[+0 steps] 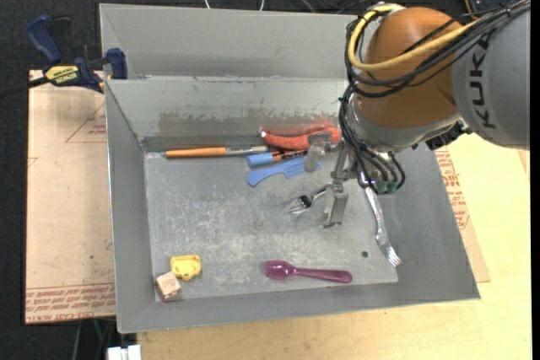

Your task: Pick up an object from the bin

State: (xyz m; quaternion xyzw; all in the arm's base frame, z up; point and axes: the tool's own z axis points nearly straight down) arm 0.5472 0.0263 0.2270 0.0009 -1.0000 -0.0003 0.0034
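My gripper hangs under the orange dome at the right middle of the bin, low over the floor. It is open, with one finger near the back and the other finger nearer the front. I see a metal fork's handle between them. The head of this fork lies just left of the front finger. A blue plastic handle lies left of the back finger. A red tool rests by the back wall. A silver fork lies to the gripper's right.
An orange-handled tool lies along the back wall at the left. A purple spoon lies near the front edge. A yellow piece and a small wooden block sit in the front left corner.
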